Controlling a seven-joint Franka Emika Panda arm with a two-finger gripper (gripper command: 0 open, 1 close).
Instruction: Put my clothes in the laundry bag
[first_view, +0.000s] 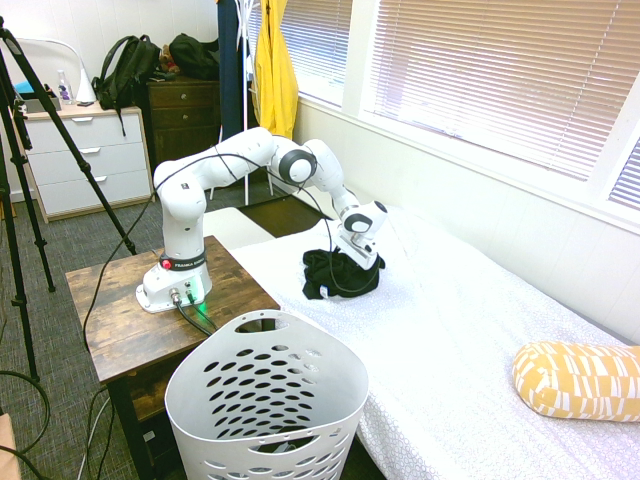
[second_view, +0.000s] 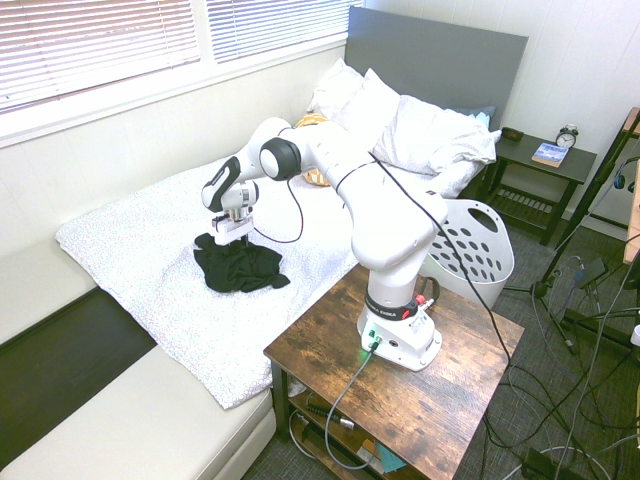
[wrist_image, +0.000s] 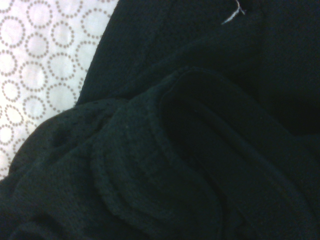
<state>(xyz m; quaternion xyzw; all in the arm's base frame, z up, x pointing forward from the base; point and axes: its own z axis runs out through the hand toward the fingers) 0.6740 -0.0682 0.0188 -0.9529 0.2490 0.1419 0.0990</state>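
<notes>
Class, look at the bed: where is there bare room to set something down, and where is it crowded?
Bare: the sheet between the black garment and the yellow-patterned bolster, below the windowsill. Crowded: around the garment, with the gripper over it; and the headboard end, with white pillows.

The bed (first_view: 445, 330), its pale sheet patterned with little dotted rings, has a crumpled black garment (first_view: 342, 276) lying on it and a yellow-and-white patterned bolster (first_view: 578, 381) near one edge.
</notes>
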